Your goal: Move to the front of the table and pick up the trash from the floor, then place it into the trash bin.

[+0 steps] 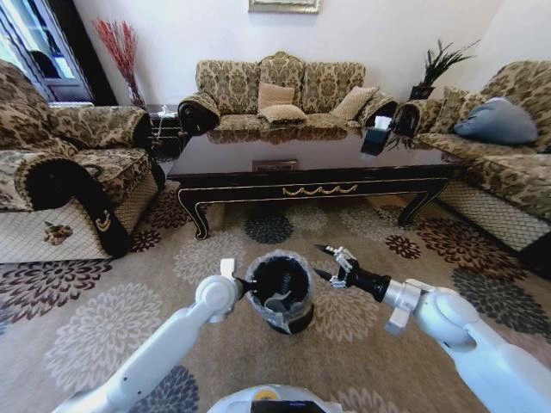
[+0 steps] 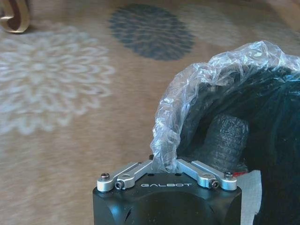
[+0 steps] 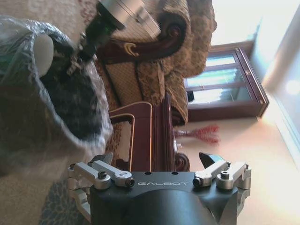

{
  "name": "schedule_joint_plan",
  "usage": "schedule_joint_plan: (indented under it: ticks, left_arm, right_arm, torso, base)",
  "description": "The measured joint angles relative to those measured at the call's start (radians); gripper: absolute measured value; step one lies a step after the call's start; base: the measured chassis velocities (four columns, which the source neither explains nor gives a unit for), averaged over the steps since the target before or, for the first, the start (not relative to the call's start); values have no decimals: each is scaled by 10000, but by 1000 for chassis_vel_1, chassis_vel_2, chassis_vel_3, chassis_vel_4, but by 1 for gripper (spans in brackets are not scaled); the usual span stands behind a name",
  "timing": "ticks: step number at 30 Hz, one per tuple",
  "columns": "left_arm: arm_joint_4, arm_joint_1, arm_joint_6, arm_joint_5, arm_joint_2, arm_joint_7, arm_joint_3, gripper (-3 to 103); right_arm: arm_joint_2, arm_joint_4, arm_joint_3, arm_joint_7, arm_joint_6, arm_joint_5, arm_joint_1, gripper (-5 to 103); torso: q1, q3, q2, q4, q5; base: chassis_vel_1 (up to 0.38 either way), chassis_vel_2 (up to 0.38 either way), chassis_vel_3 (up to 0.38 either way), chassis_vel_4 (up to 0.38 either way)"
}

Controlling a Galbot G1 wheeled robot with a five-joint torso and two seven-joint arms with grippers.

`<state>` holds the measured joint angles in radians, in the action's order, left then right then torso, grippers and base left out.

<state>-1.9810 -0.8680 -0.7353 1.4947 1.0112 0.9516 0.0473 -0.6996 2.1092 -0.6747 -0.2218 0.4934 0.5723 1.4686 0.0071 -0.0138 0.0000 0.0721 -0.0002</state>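
Before the table (image 1: 318,172), both claws flank the trash bin (image 1: 280,292).

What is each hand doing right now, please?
Left hand: closed on the clear plastic liner at the round black trash bin's rim.
Right hand: open, empty, beside the bin.

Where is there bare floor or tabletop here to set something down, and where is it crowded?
Free: carpet between table and trash bin; also the tabletop's middle. Crowded: around the bin, left gripper shut on its liner rim, right gripper open beside it.
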Motion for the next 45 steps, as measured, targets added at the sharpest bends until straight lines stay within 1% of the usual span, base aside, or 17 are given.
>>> schedule_joint_plan:
  ticks: [2, 6, 9, 11, 14, 18, 22, 29, 33, 35, 37, 39, 40, 41, 43, 44, 45]
  left_arm:
    - [-14, -110, 0, 2, -142, -14, -163, 0]
    - [-89, -643, 0, 74, -965, -77, -969, 0]
    - [-51, -772, 0, 138, -1226, -84, -1269, 0]
    - [145, -803, 0, 225, -1333, -96, -1467, 0]
    - [394, -834, 3, 224, -1335, -146, -1562, 0]
    - [1187, -850, 2, -155, -1103, -235, -1635, 0]
    - [1708, -786, 1, -362, -856, -354, -1618, 0]
    - [2065, -744, 33, -786, -593, -624, -1609, 0]
    - [1837, -829, 25, -832, -651, -658, -1616, 22]
    - [1757, -845, 21, -833, -692, -657, -1632, 22]
    - [1470, -898, 12, -834, -832, -631, -1685, 32]
    - [1377, -920, 9, -831, -888, -616, -1704, 32]
    - [1099, -997, 5, -827, -1046, -591, -1755, 43]
    - [834, -1104, 4, -829, -1181, -580, -1812, 48]
    - [485, -1332, 1, -904, -1339, -575, -1954, 54]
    - [485, -1332, 1, -904, -1339, -575, -1954, 54]
    - [270, -1533, -2, -982, -1404, -574, -2099, 59]
  right_arm:
    - [-22, -21, -29, 11, -4, -64, 48, 100]
    - [-165, -85, -73, 40, 5, -177, 221, 100]
    - [-249, -93, -72, 41, 7, -177, 241, 100]
    - [-343, -47, -151, 41, 7, -180, 370, 100]
    - [-405, 14, -205, 41, 7, -181, 453, 100]
    - [-528, 130, -473, 37, 54, -177, 783, 100]
    - [-579, 188, -763, 33, 166, -169, 1113, 100]
    - [-607, 261, -1058, 28, 300, -171, 1412, 100]
    - [-571, 274, -1092, 27, 308, -201, 1386, 100]
    - [-570, 283, -1086, 27, 306, -205, 1375, 100]
    - [-576, 296, -1074, 27, 287, -216, 1367, 100]
    - [-580, 300, -1075, 27, 282, -223, 1372, 100]
    - [-598, 310, -1091, 28, 272, -264, 1410, 100]
    - [-617, 311, -1122, 28, 269, -290, 1444, 100]
    - [-655, 303, -1152, 49, 273, -327, 1478, 100]
    - [-655, 303, -1152, 49, 273, -327, 1478, 100]
    - [-690, 272, -1158, 65, 284, -371, 1490, 100]
  torso:
    - [0, 0, 0, 0, -1]
    - [0, 0, 0, -2, -1]
    - [0, 0, 0, -6, 0]
    - [0, 0, 0, 0, 1]
    - [0, 0, 0, 3, -1]
    - [0, 0, 0, -3, 0]
    - [0, 0, 0, 0, 0]
    - [-1, 2, 1, 0, 6]
    - [0, -1, 0, 0, -2]
    - [-1, -1, 1, -1, -2]
    - [-1, 0, 0, -2, 1]
    - [0, 0, 0, -2, 1]
    - [-1, 0, 0, -2, 1]
    - [-1, 0, 1, -1, 2]
    - [-1, 0, 1, -1, 1]
    - [-1, 0, 1, -1, 1]
    - [-1, 0, 0, -1, 2]
  base:
    - [0, 0, 0, 0]
    - [0, 0, 0, 0]
    - [0, 0, 0, 0]
    - [0, 0, 0, 0]
    - [0, 0, 0, 0]
    - [0, 0, 0, 0]
    - [0, 0, 0, 0]
    - [0, 0, 0, 0]
    - [0, 0, 0, 0]
    - [0, 0, 0, 0]
    - [0, 0, 0, 0]
    - [0, 0, 0, 0]
    - [0, 0, 0, 0]
    - [0, 0, 0, 0]
    - [0, 0, 0, 0]
    - [0, 0, 0, 0]
    - [0, 0, 0, 0]
